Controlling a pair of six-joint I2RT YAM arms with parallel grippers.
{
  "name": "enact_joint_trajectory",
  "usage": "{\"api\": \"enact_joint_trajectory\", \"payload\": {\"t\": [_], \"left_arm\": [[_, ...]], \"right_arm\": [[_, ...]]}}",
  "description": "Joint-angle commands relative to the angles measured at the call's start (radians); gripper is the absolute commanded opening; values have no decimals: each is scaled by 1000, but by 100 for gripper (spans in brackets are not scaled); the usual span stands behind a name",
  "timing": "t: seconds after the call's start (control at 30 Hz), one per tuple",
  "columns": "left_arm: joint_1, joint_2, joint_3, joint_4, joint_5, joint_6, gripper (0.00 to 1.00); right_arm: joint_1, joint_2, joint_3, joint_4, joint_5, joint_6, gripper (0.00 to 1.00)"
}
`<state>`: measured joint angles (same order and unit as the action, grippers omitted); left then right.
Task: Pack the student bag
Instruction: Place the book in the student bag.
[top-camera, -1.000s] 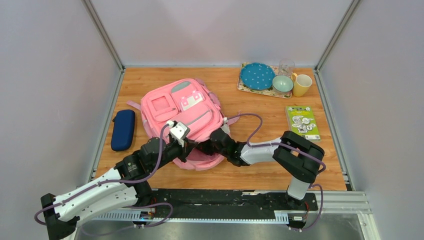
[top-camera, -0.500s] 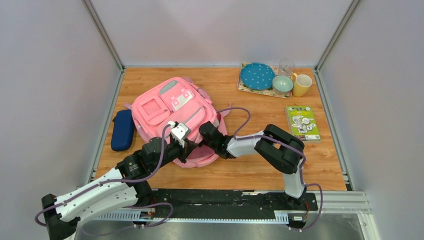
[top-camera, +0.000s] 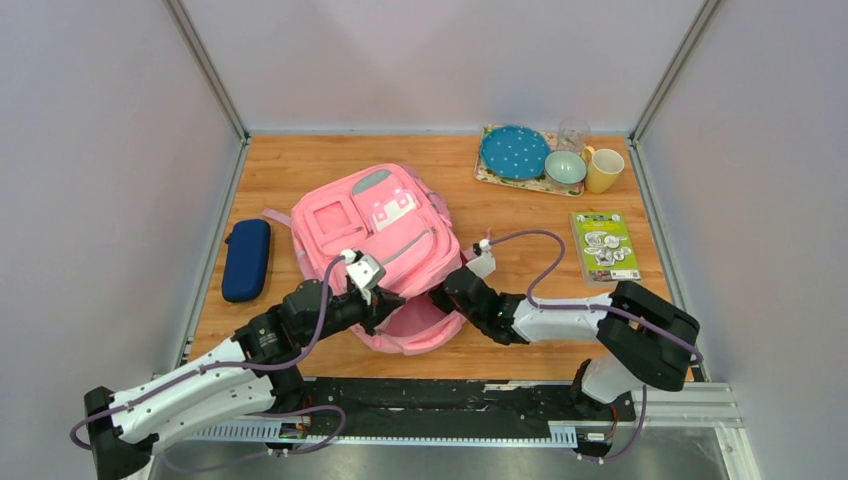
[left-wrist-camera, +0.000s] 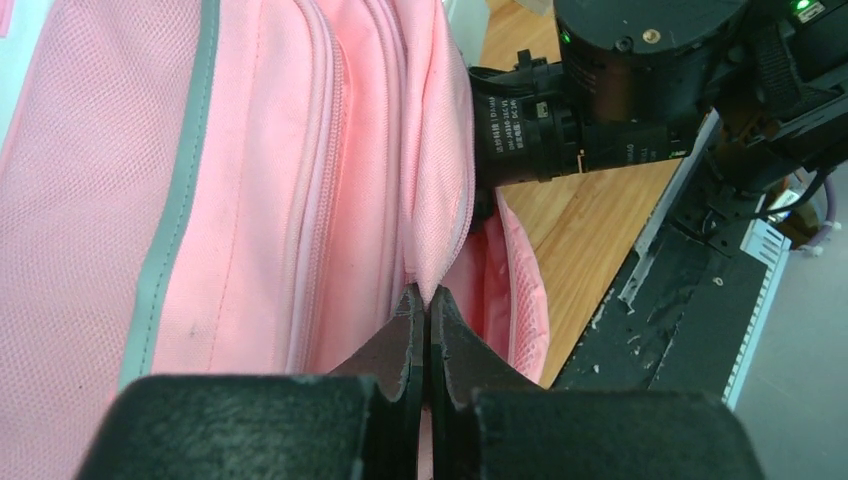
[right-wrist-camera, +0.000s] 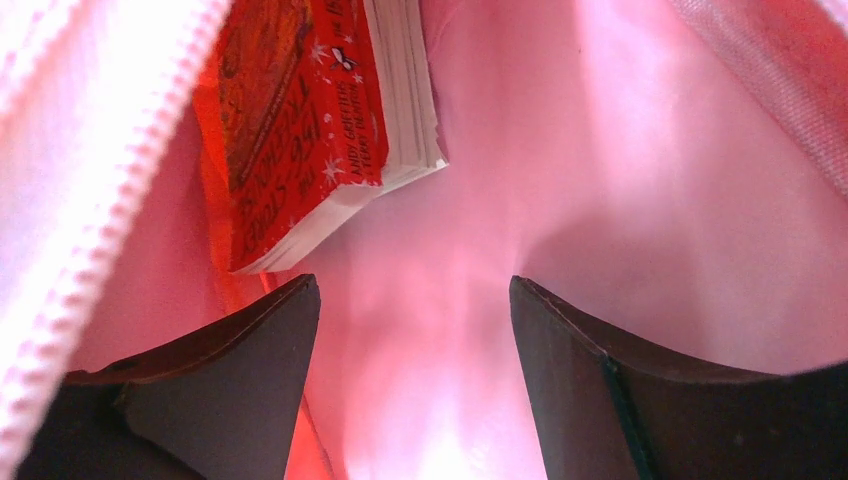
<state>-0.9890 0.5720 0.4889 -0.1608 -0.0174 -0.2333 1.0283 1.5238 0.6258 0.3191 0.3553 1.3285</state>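
One student bag (top-camera: 385, 225) rim pinched by left hand (left-wrist-camera: 421, 300); right hand (right-wrist-camera: 412, 285) inside.

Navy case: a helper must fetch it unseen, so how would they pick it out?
On the wooden table, look left of the pink bag, by the left wall. The navy case lies flat there. It is the only dark blue oblong with rounded ends; the dishes and green booklet lie far right.
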Motion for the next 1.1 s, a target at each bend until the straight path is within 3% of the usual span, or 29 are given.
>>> {"api": "enact_joint_trajectory", "payload": {"t": [0.0,0.1,0.13,0.23,0.3,0.4,0.6,0.67,0.8,0.93,0.97,1.07], "left_arm": [[1,57,28,93,21,51,0],[18,84,37,77,-77,57,0],[27,88,39,66,-104,48,0],[76,81,30,14,-193,9,0],[98,74,19,-11,-222,-18,0],[112,46,-1,-5,-266,-73,0],[112,40,23,-49,-390,-139,0],[110,37,28,-66,-412,-146,0],[110,34,27,-69,-426,-158,0],[110,32,14,-51,-415,-176,0],[112,34,14,-49,-415,-179,0],[110,45,14,-31,-412,-187,0]], "right_arm": [[42,-88,-80,-97,194,46,77],[50,-140,-123,6,157,-12,78],[53,-154,-129,38,139,-46,82],[50,-212,-129,170,12,-202,86],[50,-243,-92,160,-81,-250,86],[64,-286,-78,147,-82,-277,84],[84,-353,-16,-7,-18,-376,79],[85,-366,43,-226,35,-350,79],[85,-433,74,-363,71,-347,79],[93,-459,135,-488,41,-523,77],[93,-455,143,-497,-26,-634,77],[93,-430,166,-554,-123,-762,77]]}}
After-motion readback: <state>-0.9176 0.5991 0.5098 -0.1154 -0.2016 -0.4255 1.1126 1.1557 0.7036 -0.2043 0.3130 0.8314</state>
